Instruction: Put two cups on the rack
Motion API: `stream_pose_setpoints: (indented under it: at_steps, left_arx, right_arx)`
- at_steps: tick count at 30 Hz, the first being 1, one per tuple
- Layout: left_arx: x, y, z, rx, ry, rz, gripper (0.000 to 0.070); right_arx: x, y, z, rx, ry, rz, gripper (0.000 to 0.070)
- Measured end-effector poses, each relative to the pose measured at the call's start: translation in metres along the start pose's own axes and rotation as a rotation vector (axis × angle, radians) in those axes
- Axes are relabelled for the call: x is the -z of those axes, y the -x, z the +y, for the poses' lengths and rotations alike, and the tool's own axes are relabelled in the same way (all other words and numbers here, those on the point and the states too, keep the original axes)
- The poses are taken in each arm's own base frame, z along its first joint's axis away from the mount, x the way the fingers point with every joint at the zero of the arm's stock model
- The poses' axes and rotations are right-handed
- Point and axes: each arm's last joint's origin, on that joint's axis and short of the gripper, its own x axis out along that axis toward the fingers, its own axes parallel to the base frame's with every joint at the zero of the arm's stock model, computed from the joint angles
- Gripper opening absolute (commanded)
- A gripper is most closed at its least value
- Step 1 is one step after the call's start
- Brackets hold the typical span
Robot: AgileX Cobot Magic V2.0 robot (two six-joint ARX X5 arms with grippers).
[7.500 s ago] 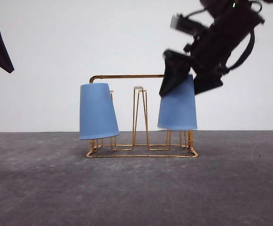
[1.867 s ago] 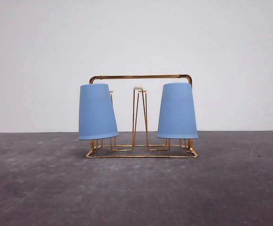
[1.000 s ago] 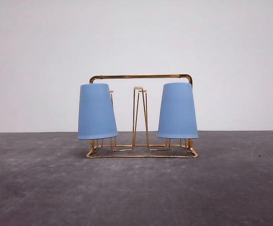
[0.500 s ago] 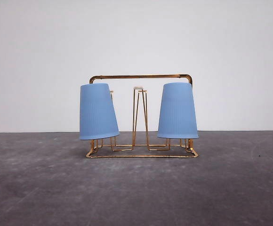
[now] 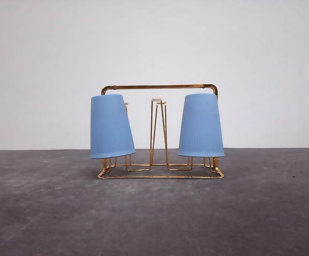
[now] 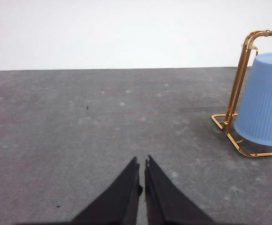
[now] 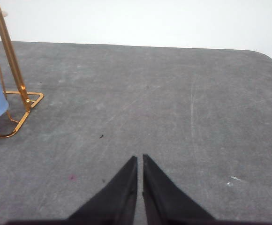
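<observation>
Front view: the gold wire rack (image 5: 160,130) stands on the dark grey surface (image 5: 154,218) before a white wall (image 5: 154,42). Two light-blue ribbed cups hang inverted, mouths down, over its prongs, one at each end beneath the arched top bar. The left cup (image 5: 111,127) is tilted, its lower rim swung toward the middle of the rack; the right cup (image 5: 201,126) sits nearly upright. Between them rises a bare hairpin prong (image 5: 157,133) with a white tip. Both cup rims hang clear of the flat wire base.

Left wrist view: the left hand (image 6: 141,165) is over bare surface, well apart from the rack, its two black fingers pressed together with only a hairline gap, holding nothing. One cup (image 6: 263,112) shows inside the rack's end frame.

Right wrist view: the right hand (image 7: 139,161) is likewise closed and empty above the surface, well away from the rack's corner (image 7: 14,93).
</observation>
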Motion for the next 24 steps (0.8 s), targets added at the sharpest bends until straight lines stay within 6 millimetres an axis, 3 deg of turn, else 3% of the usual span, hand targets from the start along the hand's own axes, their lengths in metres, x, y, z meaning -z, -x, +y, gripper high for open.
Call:
stream_pose_setpoints:
  at_steps: [24]
  left_arx:
    - [0.0000,0.0000,0.0000,0.000,0.000,0.000,0.0000]
  right_arx:
    - [0.0000,0.0000,0.0000,0.000,0.000,0.000,0.0019]
